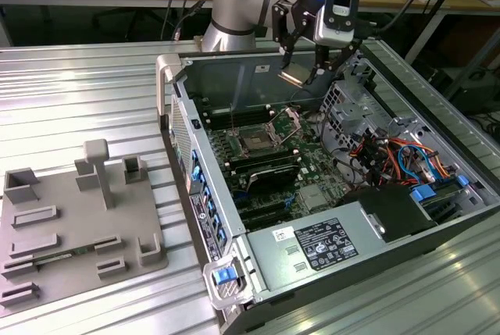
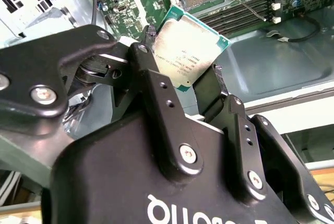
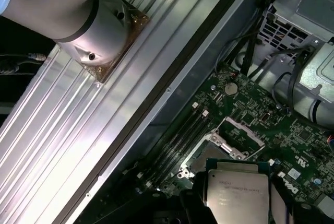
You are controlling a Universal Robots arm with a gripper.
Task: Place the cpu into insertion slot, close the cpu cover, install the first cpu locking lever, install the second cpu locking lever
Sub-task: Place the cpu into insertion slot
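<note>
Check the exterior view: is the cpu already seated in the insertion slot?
No, the claw grips the cpu in the air, well above the insertion slot, which lies bare.

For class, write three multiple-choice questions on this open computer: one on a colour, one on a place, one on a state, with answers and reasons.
1. What colour is the circuit board around the insertion slot? A) red B) green C) white
2. Where is the cpu? A) held in the gripper above the board B) seated in the slot C) on the table
3. How is the cpu cover? A) shut over the slot B) raised open C) missing
Answers: 1 B, green shows round the slot. 2 A, the gripper clamps its edges in the second wrist view. 3 B, it stands up beside the bare slot.
</note>
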